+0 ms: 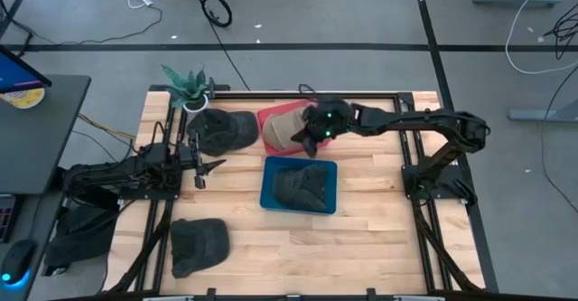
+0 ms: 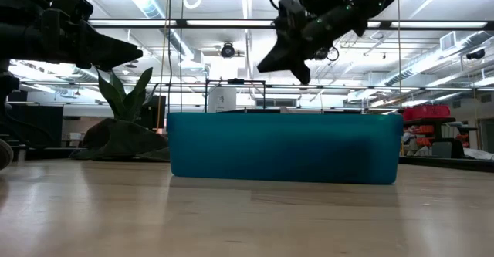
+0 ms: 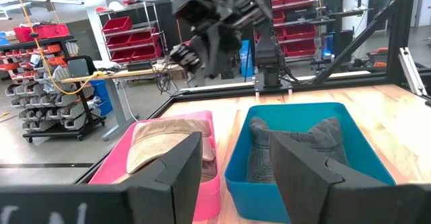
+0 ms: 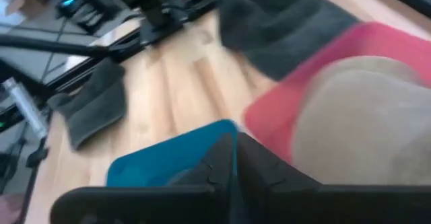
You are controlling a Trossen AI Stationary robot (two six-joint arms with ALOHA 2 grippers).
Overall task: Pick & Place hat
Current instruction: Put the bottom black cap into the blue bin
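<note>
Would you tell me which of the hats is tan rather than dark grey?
The tan hat in the red bin, beneath the right gripper; the three others are dark.

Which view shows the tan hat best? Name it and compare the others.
The left wrist view: the tan hat is mostly visible in the pink bin. In the high view the right gripper covers part of it; the right wrist view crops it; the low view hides it.
</note>
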